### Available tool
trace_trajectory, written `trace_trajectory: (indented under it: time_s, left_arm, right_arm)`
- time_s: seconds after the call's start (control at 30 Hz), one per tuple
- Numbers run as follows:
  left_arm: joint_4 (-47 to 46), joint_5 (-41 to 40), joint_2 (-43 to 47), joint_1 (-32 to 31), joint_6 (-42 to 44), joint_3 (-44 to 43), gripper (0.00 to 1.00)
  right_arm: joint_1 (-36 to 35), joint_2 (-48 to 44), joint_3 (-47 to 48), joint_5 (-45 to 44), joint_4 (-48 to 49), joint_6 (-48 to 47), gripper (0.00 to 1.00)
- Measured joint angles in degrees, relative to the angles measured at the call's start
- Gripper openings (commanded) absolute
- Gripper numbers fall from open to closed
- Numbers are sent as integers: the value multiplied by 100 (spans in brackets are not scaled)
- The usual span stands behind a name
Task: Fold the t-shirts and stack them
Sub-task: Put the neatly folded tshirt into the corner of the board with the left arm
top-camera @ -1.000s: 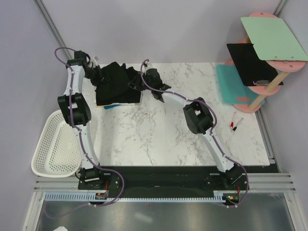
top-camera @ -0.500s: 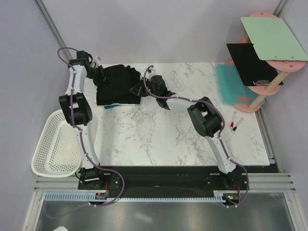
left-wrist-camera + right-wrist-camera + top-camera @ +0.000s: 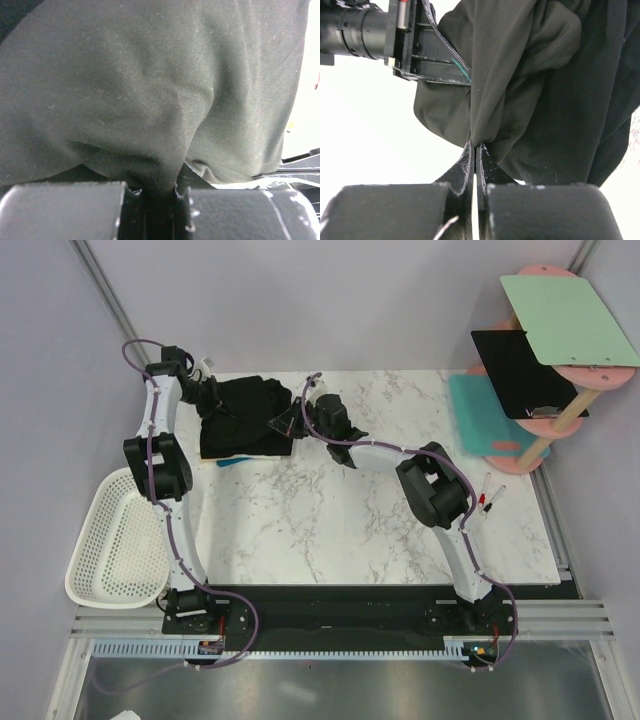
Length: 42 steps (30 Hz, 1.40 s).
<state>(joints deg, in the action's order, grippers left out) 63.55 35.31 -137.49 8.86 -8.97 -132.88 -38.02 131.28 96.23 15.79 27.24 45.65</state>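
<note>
A black t-shirt (image 3: 245, 418) lies bunched at the table's far left. My left gripper (image 3: 207, 397) is shut on its left edge; in the left wrist view the cloth (image 3: 150, 100) fills the frame and runs down between the jaws of that gripper (image 3: 160, 192). My right gripper (image 3: 290, 420) is shut on the shirt's right edge; in the right wrist view the fabric (image 3: 530, 75) hangs pinched at the gripper (image 3: 475, 148). No chest print shows. A second shirt cannot be told apart in the pile.
A white mesh basket (image 3: 115, 540) sits off the table's left edge. A pink shelf stand at the far right holds a black panel (image 3: 520, 370), a teal mat (image 3: 480, 415) and a green board (image 3: 568, 320). Pens (image 3: 488, 498) lie near the right edge.
My right gripper has risen a little with the shirt's right edge. The left gripper has shifted slightly right. The shirt is a little smoother.
</note>
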Motion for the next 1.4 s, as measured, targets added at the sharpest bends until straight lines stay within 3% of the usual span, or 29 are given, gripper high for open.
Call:
trace_trajectory:
  time_s: [0.2, 0.4, 0.53, 0.63, 0.67, 0.73, 0.87, 1.07, 1.13, 1.2, 1.23, 1.27, 1.3, 1.4]
  left_arm:
    - [-9, -42, -4, 0, -90, 0, 27]
    - [-122, -463, 35, -4, -245, 59, 56]
    - [-295, -1043, 396, -7, -358, 470, 59]
    - [-444, -1674, 811, -15, -420, 706, 99]
    - [-520, -1950, 968, -24, -452, 782, 100]
    - [-634, -2505, 1270, -44, -535, 894, 100]
    - [-872, -3381, 1882, -101, -581, 1134, 100]
    - [-1475, -3731, 2983, -323, -619, 2037, 100]
    - [-1718, -3364, 3338, -389, -671, 2319, 94]
    - [-2033, -2920, 3587, -433, -776, 2605, 68]
    - [-2216, -2623, 3698, -455, -868, 2791, 48]
    - [-2393, -2334, 3775, -474, -951, 2970, 12]
    - [-2616, -1976, 3797, -494, -1049, 3147, 2]
    - [-3263, -970, 3663, -555, -1305, 3628, 2]
  right_arm:
    - [-2, 13, -85, 28, -90, 116, 3]
    - [0, 109, -94, 46, -269, 219, 5]
    - [0, 234, -87, 116, -380, 258, 7]
    - [0, 337, -85, 144, -463, 264, 11]
    - [2, 356, -85, 155, -505, 262, 14]
    - [2, 369, -85, 160, -588, 258, 25]
    - [4, 369, -85, 216, -719, 210, 63]
    - [4, 177, -372, 168, -911, -92, 98]
    - [2, -109, -640, 92, -1043, -258, 98]
    - [2, -387, -765, 13, -1169, -411, 98]
    - [2, -535, -782, -37, -1224, -496, 98]
    - [4, -686, -798, -81, -1246, -555, 98]
    - [13, -866, -837, -120, -1255, -614, 98]
    - [59, -1486, -1158, -205, -1134, -702, 98]
